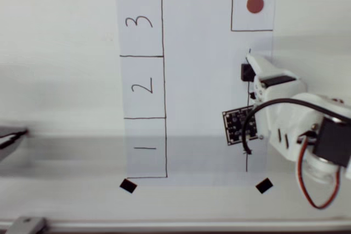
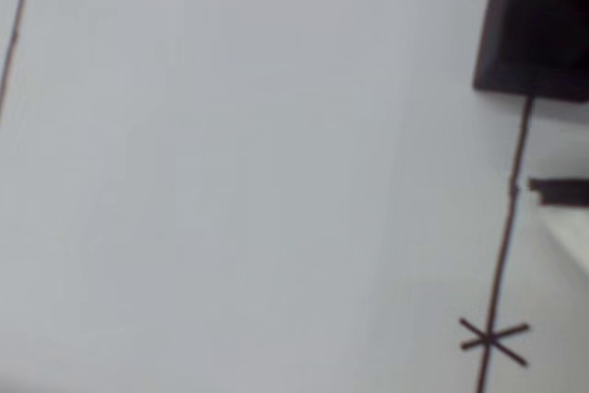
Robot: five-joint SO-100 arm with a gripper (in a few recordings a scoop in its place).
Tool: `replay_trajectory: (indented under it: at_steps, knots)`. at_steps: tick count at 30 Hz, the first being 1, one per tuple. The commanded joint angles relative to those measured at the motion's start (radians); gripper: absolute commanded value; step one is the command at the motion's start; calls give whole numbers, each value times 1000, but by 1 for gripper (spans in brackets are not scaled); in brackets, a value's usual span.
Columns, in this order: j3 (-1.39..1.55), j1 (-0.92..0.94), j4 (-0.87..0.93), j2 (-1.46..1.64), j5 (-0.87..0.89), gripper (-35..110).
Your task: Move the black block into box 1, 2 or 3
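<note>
So the black block [image 1: 247, 72] was sitting on the right side of the paper sheet [image 1: 197, 80], right on the pen line [image 1: 248, 163] that runs down that side, a bit below the outline with the red dot [image 1: 255, 4]. In the wrist view the black block [image 2: 538, 25] showed up blurry in the upper right corner, sitting on that same line, with a little pen-drawn asterisk mark [image 2: 493, 340] further along it.

My tool [image 1: 253, 68] was right at the block, white tip touching it or just beside it from the right in the overhead view. My fingers were partly spread and not pinching anything.

The box [image 1: 142, 87] with the 2 in it was well apart from the block, over on the left side of the sheet, stacked between the 3 outline [image 1: 140, 22] above it and the 1 outline [image 1: 145, 147] below it.

A black dotted circuit board [image 1: 239, 126] hung off my arm just below the block, with a black cable [image 1: 274, 102] looping over it. Black tape squares pinned the sheet to the white tabletop [image 1: 55, 80] at the corners, e.g. one at lower left [image 1: 128, 186].
</note>
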Motion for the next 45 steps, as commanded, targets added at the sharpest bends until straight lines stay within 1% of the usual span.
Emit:
replay_trajectory:
  at_steps: [1,27,29,30,32,35,45]
  knots:
    - [11,31,-6,11,-11,29]
    - [28,54,-46,0,-32,28]
    - [31,52,-55,0,-29,21]
    - [35,49,-66,0,-25,5]
    - [48,48,-84,0,-21,2]
    - [58,43,-112,0,12,0]
    - [3,23,-110,0,95,0]
